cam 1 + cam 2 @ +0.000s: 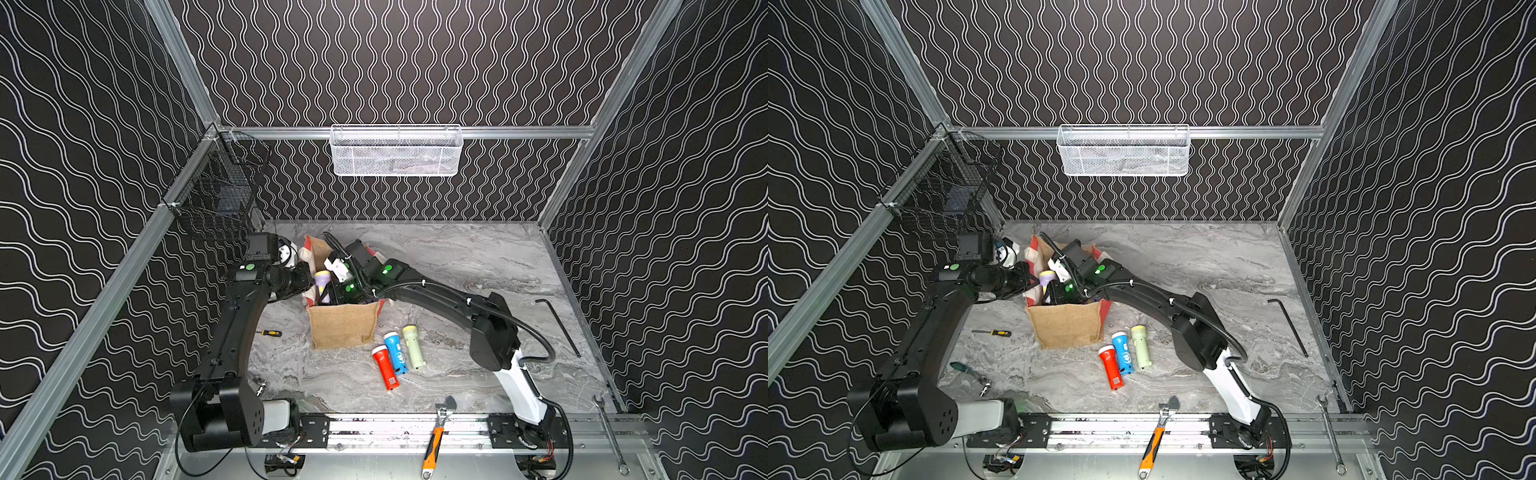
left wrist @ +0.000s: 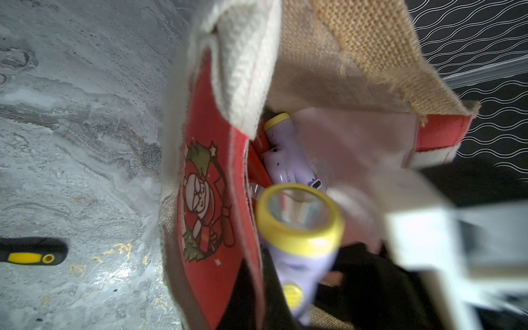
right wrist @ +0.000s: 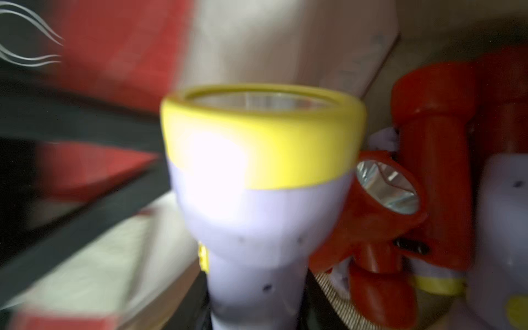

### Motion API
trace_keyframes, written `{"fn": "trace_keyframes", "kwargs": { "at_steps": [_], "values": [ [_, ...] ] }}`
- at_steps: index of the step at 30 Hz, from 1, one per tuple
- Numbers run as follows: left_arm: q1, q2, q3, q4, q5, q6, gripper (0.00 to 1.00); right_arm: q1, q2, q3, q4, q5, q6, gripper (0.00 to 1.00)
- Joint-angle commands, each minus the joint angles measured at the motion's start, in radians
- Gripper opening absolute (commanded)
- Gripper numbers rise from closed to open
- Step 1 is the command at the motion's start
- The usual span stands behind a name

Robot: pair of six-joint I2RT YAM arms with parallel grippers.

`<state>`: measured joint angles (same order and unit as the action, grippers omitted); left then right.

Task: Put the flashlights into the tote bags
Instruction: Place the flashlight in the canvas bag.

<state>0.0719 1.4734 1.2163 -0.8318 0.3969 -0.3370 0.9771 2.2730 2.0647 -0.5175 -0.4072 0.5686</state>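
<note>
The tote bag (image 1: 343, 328) (image 1: 1067, 324) stands open at the table's middle left, burlap front toward me and a red Santa panel (image 2: 208, 200) on its side. My left gripper (image 1: 306, 291) (image 2: 258, 300) is shut on that side panel's rim. My right gripper (image 1: 330, 293) (image 3: 257, 308) reaches down inside the bag, shut on a lilac flashlight (image 1: 322, 280) (image 3: 257, 200) with a yellow head. More flashlights lie in the bag, lilac (image 2: 288, 160) and red (image 3: 428, 160). On the table in front of the bag lie a red flashlight (image 1: 385, 368), a blue one (image 1: 395, 352) and a pale green one (image 1: 414, 347).
A small yellow-black screwdriver (image 1: 270, 333) lies left of the bag. An orange-handled wrench (image 1: 434, 440) rests at the front rail, a spanner (image 1: 609, 432) at the front right, a black hex key (image 1: 559, 328) along the right wall. White mesh basket (image 1: 395, 151) and black wire basket (image 1: 216, 199) hang on the walls.
</note>
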Motion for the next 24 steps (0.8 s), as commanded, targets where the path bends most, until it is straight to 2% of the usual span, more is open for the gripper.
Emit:
{"fn": "trace_keyframes", "kwargs": {
  "at_steps": [1, 6, 14, 17, 24],
  "values": [
    [0.003, -0.001, -0.001, 0.036, 0.019, 0.003, 0.03, 0.005, 0.03, -0.015, 0.007, -0.01, 0.021, 0.36],
    [0.002, 0.013, -0.001, 0.038, 0.021, 0.004, 0.03, 0.005, 0.012, -0.101, 0.045, 0.003, 0.029, 0.36],
    [0.002, 0.01, -0.011, 0.04, 0.004, 0.004, 0.03, 0.005, 0.045, -0.099, 0.018, -0.005, 0.022, 0.36],
    [0.003, 0.012, -0.009, 0.038, 0.003, 0.005, 0.03, 0.005, 0.053, -0.085, 0.003, -0.004, 0.017, 0.44],
    [0.003, 0.012, -0.006, 0.038, 0.002, 0.006, 0.03, 0.003, 0.02, -0.062, -0.032, 0.0, -0.034, 0.53]
  ]
}}
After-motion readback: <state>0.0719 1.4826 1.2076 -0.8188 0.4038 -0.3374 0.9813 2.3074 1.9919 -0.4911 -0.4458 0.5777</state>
